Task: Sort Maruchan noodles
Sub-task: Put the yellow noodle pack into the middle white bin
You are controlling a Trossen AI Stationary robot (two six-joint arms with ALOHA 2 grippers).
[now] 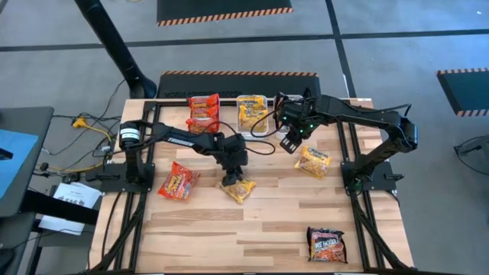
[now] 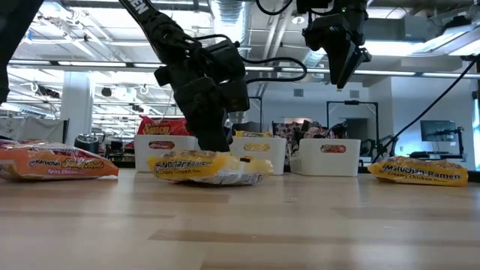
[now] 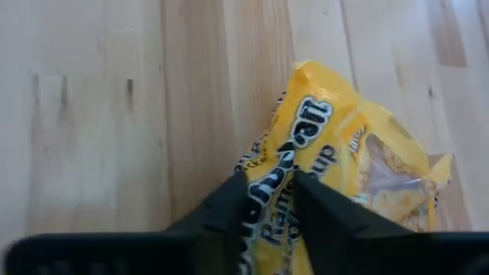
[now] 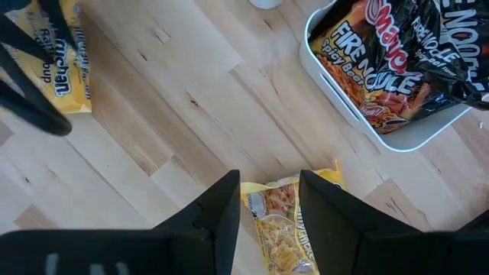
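Wooden counter (image 1: 267, 221), pickup step: left gripper (image 1: 233, 177) jaws pinching a yellow packet (image 1: 238, 189) at center, needs lifting toward twelve o'clock trays (image 1: 253, 114); right gripper (image 1: 289, 143) jaws spread, empty.

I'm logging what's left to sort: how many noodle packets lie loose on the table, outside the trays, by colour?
Red packets: 1
Yellow packets: 2
Dark packets: 1
Total: 4
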